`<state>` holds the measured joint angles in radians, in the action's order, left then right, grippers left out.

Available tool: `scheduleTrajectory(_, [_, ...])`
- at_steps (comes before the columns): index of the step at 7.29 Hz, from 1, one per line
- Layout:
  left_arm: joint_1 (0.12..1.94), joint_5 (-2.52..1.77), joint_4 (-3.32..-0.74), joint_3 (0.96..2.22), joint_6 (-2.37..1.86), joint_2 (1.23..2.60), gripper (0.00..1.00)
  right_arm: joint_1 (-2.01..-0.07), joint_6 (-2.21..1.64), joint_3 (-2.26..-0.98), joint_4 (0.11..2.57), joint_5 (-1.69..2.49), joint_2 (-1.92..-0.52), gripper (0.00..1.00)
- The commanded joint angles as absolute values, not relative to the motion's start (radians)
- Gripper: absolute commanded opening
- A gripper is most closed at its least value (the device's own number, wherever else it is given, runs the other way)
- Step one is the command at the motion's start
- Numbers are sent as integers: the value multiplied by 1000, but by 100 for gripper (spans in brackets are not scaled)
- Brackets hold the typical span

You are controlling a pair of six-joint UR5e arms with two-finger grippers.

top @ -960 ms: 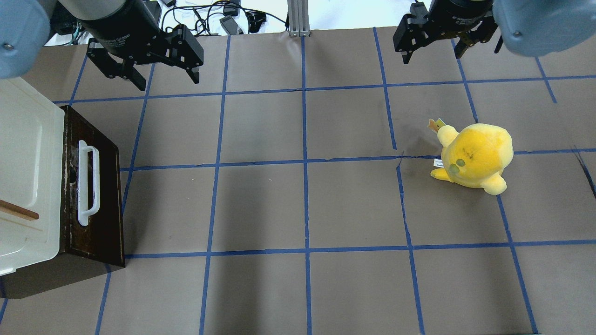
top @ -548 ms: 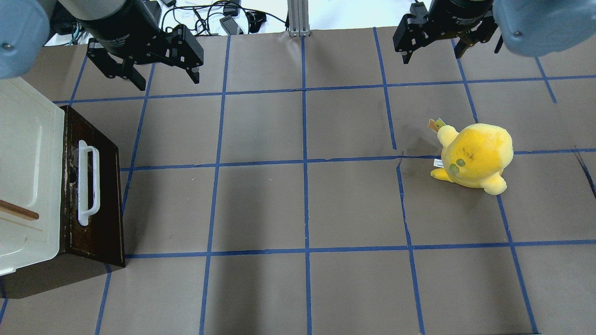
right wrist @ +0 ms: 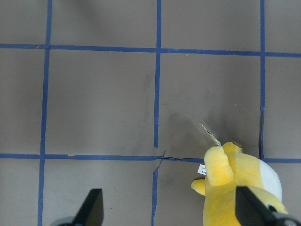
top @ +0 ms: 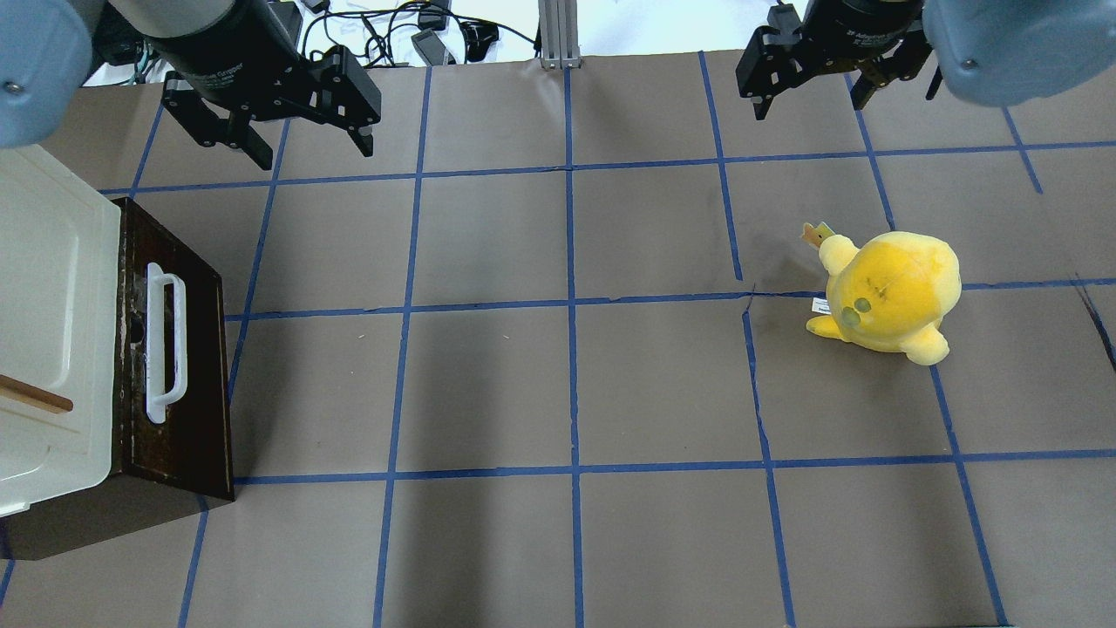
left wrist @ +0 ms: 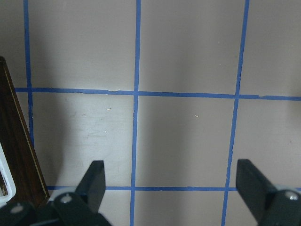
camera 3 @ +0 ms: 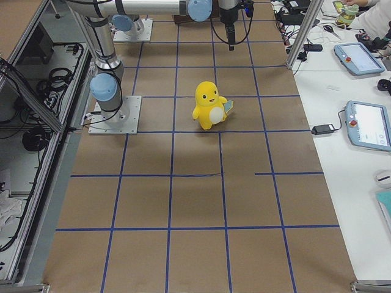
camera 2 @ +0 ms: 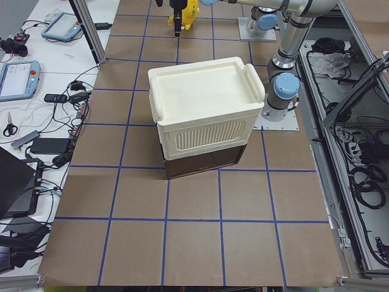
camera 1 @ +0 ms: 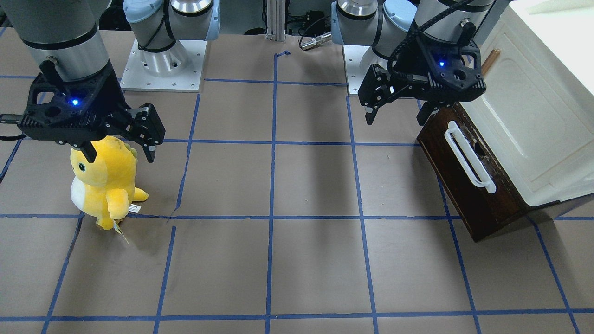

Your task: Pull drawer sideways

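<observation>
1. My left gripper (top: 314, 150), fingers spread, hovers above the desk (top: 567, 392) near the drawer (top: 196, 349), which looks pushed in under the cream cabinet (top: 52, 305) at the desk's left end.
2. I should straddle the white handle (top: 166, 344) mid-length, pinch it, then pull straight rightward.
3. Open desk lies that way; my right gripper (top: 808, 105), also spread, and the yellow plush (top: 889, 292) are well apart.

Dark brown wooden drawer (top: 179, 366), long white bar handle (top: 164, 343), beneath cream cabinet (top: 48, 331), pushed in

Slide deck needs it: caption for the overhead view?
Left gripper and right gripper hover open; drawer untouched beneath cabinet, yellow plush opposite.
</observation>
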<state>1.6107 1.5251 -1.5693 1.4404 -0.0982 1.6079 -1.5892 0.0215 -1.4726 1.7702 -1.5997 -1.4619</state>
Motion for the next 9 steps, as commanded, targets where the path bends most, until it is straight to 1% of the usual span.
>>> scheduleTrajectory(1, [1611, 1525, -1569, 1442, -95, 1606, 100, -1589, 21, -1473, 1770, -1600, -1462, 100])
scheduleTrajectory(7, [1611, 1528, -1574, 1450, -83, 1592, 100, -1589, 21, -1473, 1770, -1600, -1462, 100])
scheduleTrajectory(8, [1612, 1528, -1559, 1465, -83, 1609, 100, -1589, 21, -1473, 1770, -1598, -1462, 100])
scheduleTrajectory(9, [1612, 1526, -1483, 1501, -87, 1612, 100, -1589, 21, -1473, 1770, -1600, -1462, 100])
